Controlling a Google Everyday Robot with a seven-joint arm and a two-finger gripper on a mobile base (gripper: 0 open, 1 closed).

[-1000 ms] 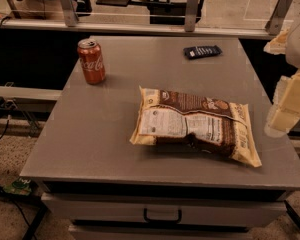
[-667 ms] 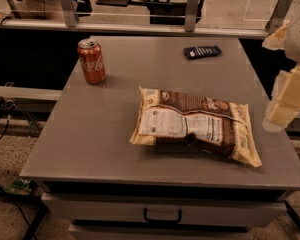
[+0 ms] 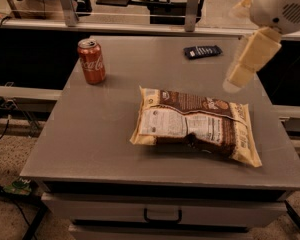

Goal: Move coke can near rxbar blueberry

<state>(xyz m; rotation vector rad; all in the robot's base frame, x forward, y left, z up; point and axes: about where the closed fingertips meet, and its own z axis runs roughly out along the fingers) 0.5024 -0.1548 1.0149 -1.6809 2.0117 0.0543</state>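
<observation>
While the tool [image 3: 236,76] hangs in the air above and beyond the far right corner of the snack bag [image 3: 195,126], it carries nothing. It is spread wide open. The coke can [image 3: 91,61] stands upright on the table [image 3: 100,144], beyond the bag's left end and well apart from it. The rxbar blueberry [image 3: 202,51] lies flat beyond the bag's right half, near the far table edge.

The step in hand appears to be the approach to the can; the task has hardly begun.

1. Route the tool behind the bag, on its far side, toward the can. Keep it high enough to pass over the bar without brushing it.
2. Centre the tool over the can before descending. An off-centre descent is likely to tip a light, tall can.
3. Close on the can body around mid-height, not on the rim.
4. Lift the can clear of the table, carry it back along the bag's far side, and set it upright beside the bar, not on it.
</observation>
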